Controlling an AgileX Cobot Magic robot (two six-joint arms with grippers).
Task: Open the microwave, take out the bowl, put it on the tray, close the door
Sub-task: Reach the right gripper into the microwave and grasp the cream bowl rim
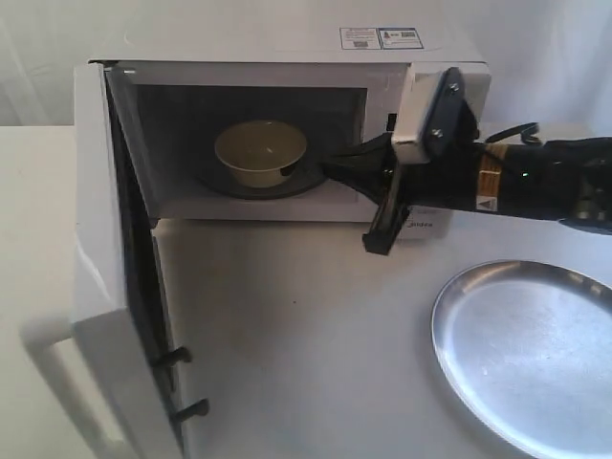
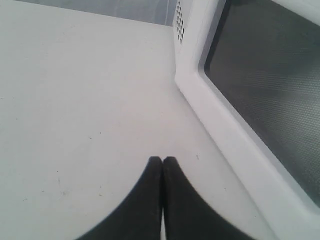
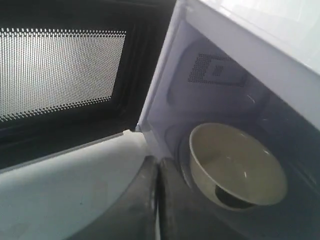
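Note:
The white microwave (image 1: 287,48) stands at the back with its door (image 1: 100,287) swung wide open to the left. Inside, on the dark turntable, sits the cream bowl (image 1: 260,150), upright. My right gripper (image 1: 332,169) reaches into the cavity's mouth, shut and empty, its tips just right of the bowl. In the right wrist view the right gripper (image 3: 158,162) stands beside the bowl (image 3: 235,165), with no grip on it. My left gripper (image 2: 162,160) is shut and empty over the table beside the door's outer face (image 2: 270,85); the exterior view does not show it. The silver tray (image 1: 535,344) lies at front right.
The open door's latch hooks (image 1: 182,359) stick out towards the table's middle, and its handle (image 1: 53,354) juts out at the front left. White table (image 1: 306,335) spreads between door and tray. The right arm (image 1: 535,182) crosses above the tray's far side.

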